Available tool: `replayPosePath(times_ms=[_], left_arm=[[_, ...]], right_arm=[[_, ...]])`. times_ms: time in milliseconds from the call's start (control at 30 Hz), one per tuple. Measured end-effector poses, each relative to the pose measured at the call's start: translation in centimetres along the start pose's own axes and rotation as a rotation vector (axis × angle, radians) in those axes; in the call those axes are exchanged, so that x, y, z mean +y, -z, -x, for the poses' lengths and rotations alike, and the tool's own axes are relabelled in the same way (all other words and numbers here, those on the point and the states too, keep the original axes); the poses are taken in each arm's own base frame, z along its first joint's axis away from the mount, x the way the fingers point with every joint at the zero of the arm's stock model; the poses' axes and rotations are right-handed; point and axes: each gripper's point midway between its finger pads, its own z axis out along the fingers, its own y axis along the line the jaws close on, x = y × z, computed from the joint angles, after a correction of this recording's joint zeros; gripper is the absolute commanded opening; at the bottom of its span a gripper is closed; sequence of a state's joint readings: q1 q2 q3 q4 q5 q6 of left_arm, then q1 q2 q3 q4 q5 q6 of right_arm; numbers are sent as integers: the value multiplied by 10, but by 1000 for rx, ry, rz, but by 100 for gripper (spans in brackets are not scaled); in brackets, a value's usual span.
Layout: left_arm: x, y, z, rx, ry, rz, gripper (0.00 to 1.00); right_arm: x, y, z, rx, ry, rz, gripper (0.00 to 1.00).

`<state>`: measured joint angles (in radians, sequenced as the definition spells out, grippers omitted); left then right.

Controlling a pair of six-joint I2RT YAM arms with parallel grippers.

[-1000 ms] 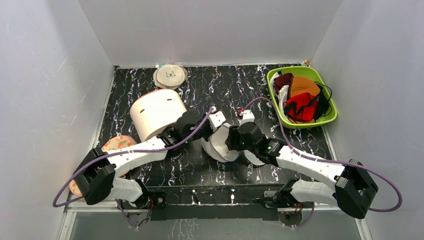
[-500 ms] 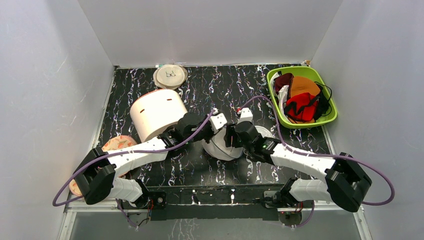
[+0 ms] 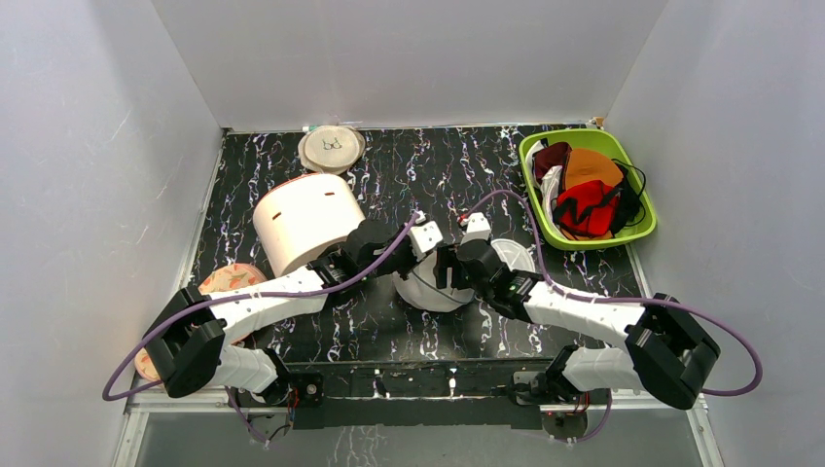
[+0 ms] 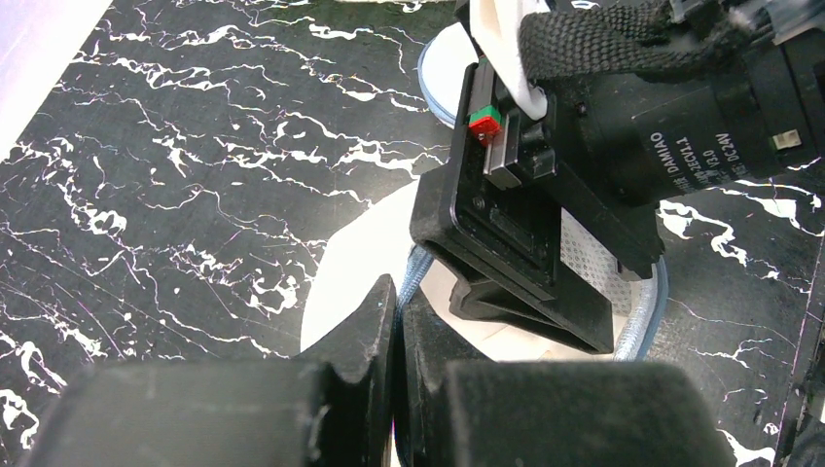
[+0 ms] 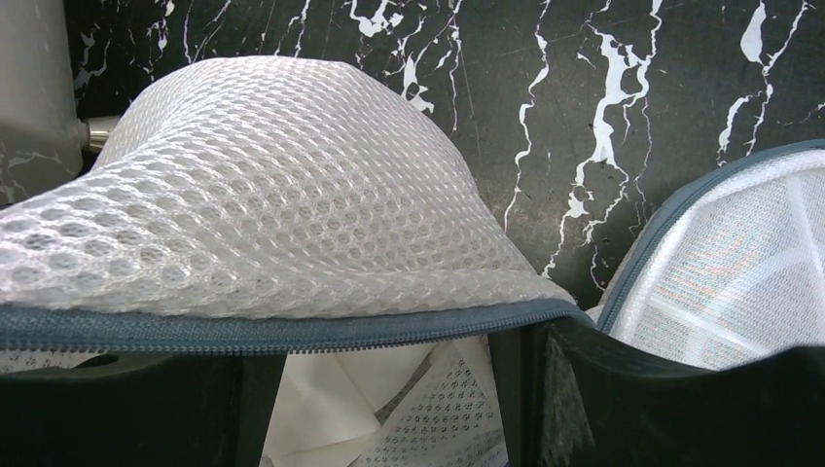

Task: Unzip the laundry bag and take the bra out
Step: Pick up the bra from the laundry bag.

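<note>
The laundry bag [image 3: 425, 290] is a white mesh pouch at the table's middle, between both grippers. In the right wrist view its mesh dome [image 5: 263, 185] is lifted, the grey zip rim [image 5: 292, 331] hangs open, and its other half [image 5: 720, 272] lies to the right. Only white cloth [image 5: 331, 399] shows inside. My left gripper [image 4: 399, 297] is shut on the bag's rim [image 4: 416, 272]. My right gripper [image 5: 384, 409] is open, its fingers at the bag's opening under the zip rim. A red bra with black straps [image 3: 584, 207] lies in the green basket [image 3: 637, 230].
A big cream cylinder [image 3: 304, 220] stands left of the bag, close to my left arm. A flat beige disc with a bra drawing [image 3: 331, 148] lies at the back. Orange cups [image 3: 591, 167] and a dark maroon garment [image 3: 551, 156] fill the basket. Patterned discs [image 3: 231, 279] lie at the left edge.
My right gripper is still at the bag's opening. The bag has shifted a little toward the back, and its open half now lies out to the right. My left gripper has stayed shut.
</note>
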<state>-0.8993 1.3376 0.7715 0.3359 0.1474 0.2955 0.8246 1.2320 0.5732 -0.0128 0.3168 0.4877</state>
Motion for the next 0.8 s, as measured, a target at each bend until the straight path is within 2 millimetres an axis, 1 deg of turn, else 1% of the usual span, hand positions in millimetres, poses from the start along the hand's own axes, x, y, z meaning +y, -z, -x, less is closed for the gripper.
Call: replayPosePath(times_ms=[67,133,300,367,400,500,633,667,733,767,800], left_arm=[[0,0,0,0,0,-1,0],[0,0,0,-1,0,-3,0],[-2,0,0,0,0,-10,0],[-3,0,0,1,0,-13,0],[-4,0,0,2,0,-15,0],[-5,0,0,2,-1,-18,0],[-5,0,0,1,-1,-19,0],[-5,0,0,1,-1,-19,0],[-5,0,0,1,-1,-19,0],[-5,0,0,1,-1,-19,0],[-5,0,0,1,-1,-19,0]], right_arm=[[1,-1,1,-6,-3,5,65],[2,-2,1,-18,-11,15,60],[0,-8,-10,-23,-25,19,57],[-1,-10,-12,-22,-25,17,53],[0,-11,-11,-25,-25,18,50],[-1,-13,-12,-25,-19,14,35],[-2,-14,-14,-16,-14,12,21],[-1,-13,-14,-12,-13,13,19],[0,-10,-13,-7,-11,22,11],[2,-7,-10,-8,-13,30,6],[4,-4,-8,-11,-14,39,4]])
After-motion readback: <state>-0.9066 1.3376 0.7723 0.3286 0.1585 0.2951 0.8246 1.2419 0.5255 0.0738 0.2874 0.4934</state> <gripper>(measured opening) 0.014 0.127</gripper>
